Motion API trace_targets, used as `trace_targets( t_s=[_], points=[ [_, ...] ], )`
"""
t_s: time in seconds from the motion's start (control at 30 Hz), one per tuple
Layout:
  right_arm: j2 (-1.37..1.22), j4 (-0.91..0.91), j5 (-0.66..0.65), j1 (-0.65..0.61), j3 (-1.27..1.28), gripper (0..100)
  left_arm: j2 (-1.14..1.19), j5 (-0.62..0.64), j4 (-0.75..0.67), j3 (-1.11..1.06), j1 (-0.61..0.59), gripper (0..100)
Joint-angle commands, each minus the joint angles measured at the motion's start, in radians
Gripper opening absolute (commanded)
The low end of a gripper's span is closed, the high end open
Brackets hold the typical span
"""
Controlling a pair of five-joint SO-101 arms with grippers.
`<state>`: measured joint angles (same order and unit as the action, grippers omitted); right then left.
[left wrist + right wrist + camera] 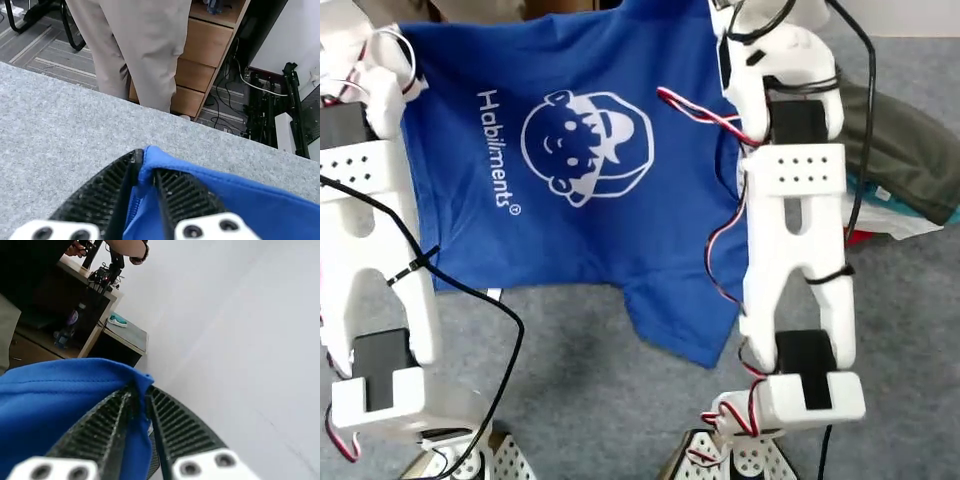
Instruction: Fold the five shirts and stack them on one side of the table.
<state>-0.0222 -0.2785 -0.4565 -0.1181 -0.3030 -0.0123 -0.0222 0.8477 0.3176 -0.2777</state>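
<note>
A blue shirt (570,200) with a white cartoon face print hangs from both my grippers over the far part of the grey table (570,400) in the high view, one sleeve pointing toward the near edge. My left gripper (143,162) is shut on a far corner of the blue shirt (225,200), fabric pinched between its black ribbed fingers (107,192). My right gripper (140,390) is shut on another edge of the blue shirt (55,405), held up off the table. In the high view the left arm (370,230) stands at the shirt's left side, the right arm (795,200) at its right.
A pile of other garments, dark olive on top (900,150), lies at the table's right edge behind the right arm. A person in beige trousers (140,45) stands beyond the far edge, near wooden drawers (205,55). Grey table surface lies bare in front of the shirt.
</note>
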Motion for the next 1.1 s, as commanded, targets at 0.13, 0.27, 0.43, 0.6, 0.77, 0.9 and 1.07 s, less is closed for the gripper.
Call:
trace_targets(
  t_s=[0.13, 0.27, 0.43, 0.6, 0.77, 0.9, 1.07],
  points=[
    [-0.087, 0.034, 0.009, 0.008, -0.196, 0.4, 0.002, 0.003, -0.006, 0.055, 0.011, 2],
    [-0.153, 0.063, 0.009, 0.01, -0.341, 0.4, -0.01, 0.003, 0.002, 0.064, 0.009, 2],
    [-0.163, -0.011, 0.009, 0.004, -0.46, 0.4, -0.059, 0.003, 0.078, 0.138, 0.009, 2],
    [-0.162, -0.106, 0.011, 0.001, -0.599, 0.4, -0.179, 0.002, 0.163, 0.255, 0.009, 2],
    [-0.162, -0.236, 0.011, 0.001, -0.75, 0.4, -0.26, 0.002, 0.173, 0.273, 0.009, 2],
    [-0.162, -0.359, 0.011, 0.001, -0.908, 0.4, -0.331, 0.002, 0.226, 0.282, 0.008, 2],
    [-0.163, -0.534, 0.011, 0.001, -1.173, 0.4, -0.447, 0.002, 0.308, 0.281, 0.008, 2]
  ],
)
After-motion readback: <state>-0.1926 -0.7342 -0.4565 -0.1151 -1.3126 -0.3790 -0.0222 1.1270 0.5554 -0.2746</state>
